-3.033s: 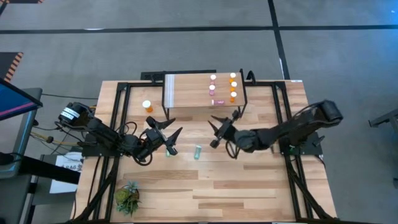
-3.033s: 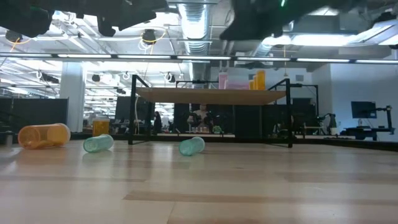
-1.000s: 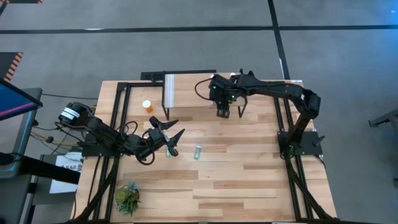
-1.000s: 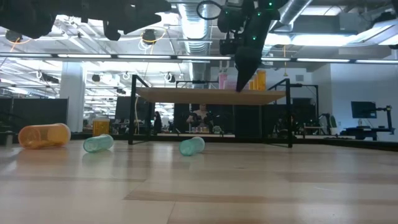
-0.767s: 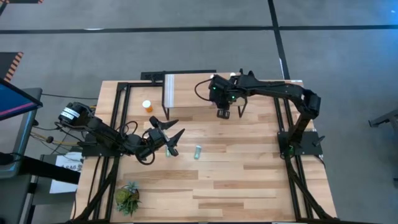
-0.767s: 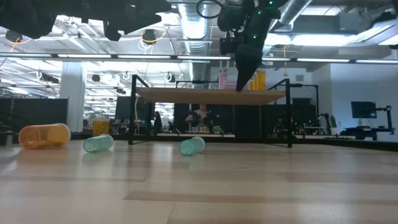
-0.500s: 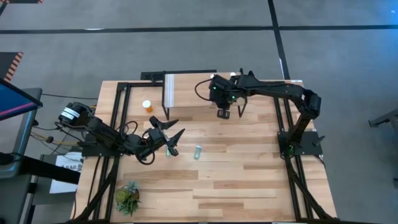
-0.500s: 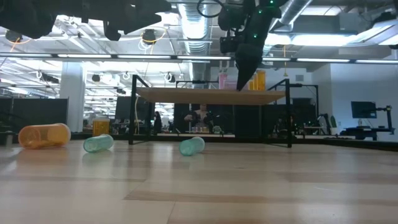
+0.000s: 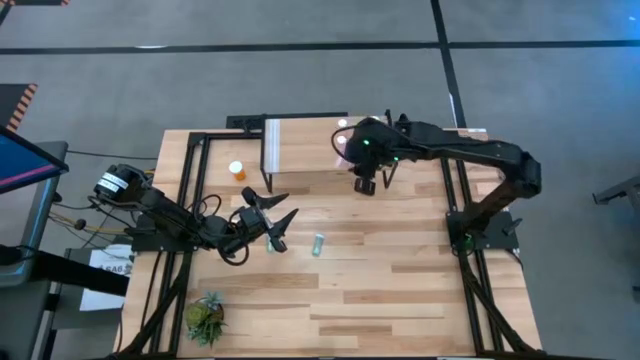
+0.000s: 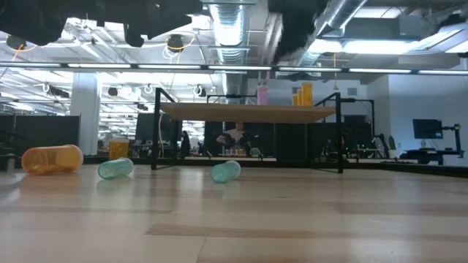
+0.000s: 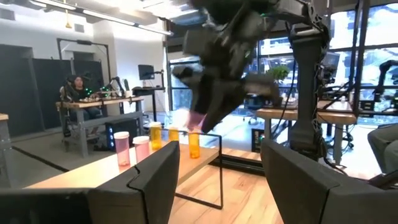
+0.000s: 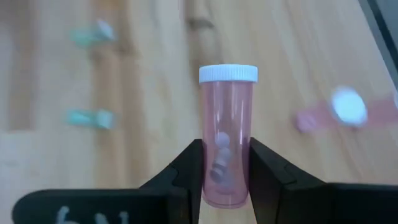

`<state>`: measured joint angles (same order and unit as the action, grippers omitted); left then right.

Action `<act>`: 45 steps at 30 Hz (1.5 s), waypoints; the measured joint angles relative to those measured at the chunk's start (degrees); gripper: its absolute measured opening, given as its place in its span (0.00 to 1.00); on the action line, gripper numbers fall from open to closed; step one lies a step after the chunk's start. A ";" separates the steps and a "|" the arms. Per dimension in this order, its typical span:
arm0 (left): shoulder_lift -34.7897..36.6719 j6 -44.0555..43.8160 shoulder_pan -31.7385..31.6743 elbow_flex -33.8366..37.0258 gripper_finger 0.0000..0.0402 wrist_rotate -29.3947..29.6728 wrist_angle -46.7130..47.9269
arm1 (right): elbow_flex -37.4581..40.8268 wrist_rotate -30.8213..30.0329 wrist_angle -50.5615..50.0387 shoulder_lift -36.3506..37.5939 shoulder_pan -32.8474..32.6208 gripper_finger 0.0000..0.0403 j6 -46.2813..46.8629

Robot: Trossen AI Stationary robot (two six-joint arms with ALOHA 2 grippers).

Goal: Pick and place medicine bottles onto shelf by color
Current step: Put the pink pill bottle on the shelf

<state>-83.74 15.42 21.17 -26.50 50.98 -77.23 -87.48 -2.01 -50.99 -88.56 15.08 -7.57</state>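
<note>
Right gripper [image 12: 225,163] clamped on pink bottle [image 12: 227,134], above shelf [image 9: 300,150] front edge. Left gripper [image 9: 278,216] jaws apart, high over bench [image 9: 400,290], teal bottle [image 9: 270,241] just below it. Second teal bottle [image 9: 317,244] lying near. Orange bottle [image 9: 237,171] left of shelf. Plant [image 9: 205,318] at near-left bench corner, well apart.

Two dark arms; the right arm [image 9: 450,150] shows green lights.
</note>
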 joint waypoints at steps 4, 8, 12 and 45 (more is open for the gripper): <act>0.00 -1.42 0.00 0.00 0.54 -4.86 -0.25 | 0.60 2.05 6.01 3.82 -4.70 0.28 0.56; 0.00 -2.69 -0.02 0.00 0.54 -10.05 -0.48 | 2.73 2.19 11.36 7.26 -9.43 0.28 1.25; 0.00 -4.53 -0.54 0.00 0.54 -15.98 -0.76 | 8.51 2.20 19.31 11.09 -14.18 0.28 2.56; -10.21 -9.65 -3.43 -15.39 0.71 -27.03 11.30 | 44.63 -1.01 82.61 10.64 -26.71 0.28 7.65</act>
<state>-93.95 5.77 17.74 -41.89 23.95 -65.94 -42.85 -3.03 31.62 -77.93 -11.62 0.08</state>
